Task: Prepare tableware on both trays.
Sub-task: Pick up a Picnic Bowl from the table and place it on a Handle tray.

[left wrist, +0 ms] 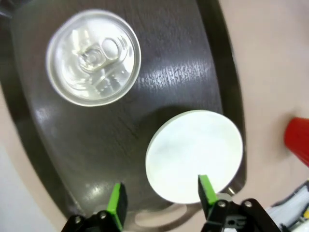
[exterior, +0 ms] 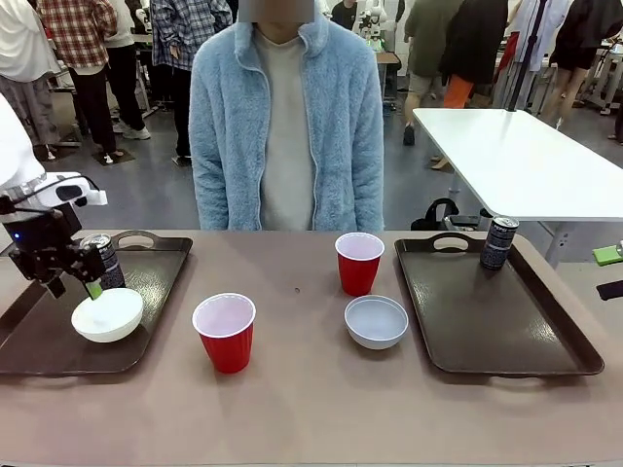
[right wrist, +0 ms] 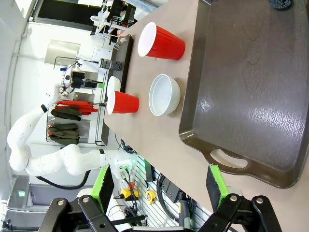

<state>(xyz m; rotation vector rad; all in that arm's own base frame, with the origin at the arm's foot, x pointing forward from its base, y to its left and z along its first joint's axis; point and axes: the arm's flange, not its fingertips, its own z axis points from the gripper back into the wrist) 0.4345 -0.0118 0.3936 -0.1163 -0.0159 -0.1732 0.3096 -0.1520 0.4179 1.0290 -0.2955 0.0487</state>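
1. Fingers of the left gripper (left wrist: 161,192) and the right gripper (right wrist: 159,180) are spread, pinching nothing.
2. Toward the tabletop's (exterior: 311,409) near edge: white bowl (exterior: 107,314) on left tray (exterior: 156,287), near red cup (exterior: 225,333), grey bowl (exterior: 376,321).
3. Farther: left can (exterior: 102,261) on the left tray, far red cup (exterior: 358,263), right can (exterior: 498,242) at right tray's (exterior: 506,326) far edge.

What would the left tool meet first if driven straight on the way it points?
Probably the white bowl on the left tray: one pad of the open left tool sits over its rim, the other over bare tray. Depth is unclear.
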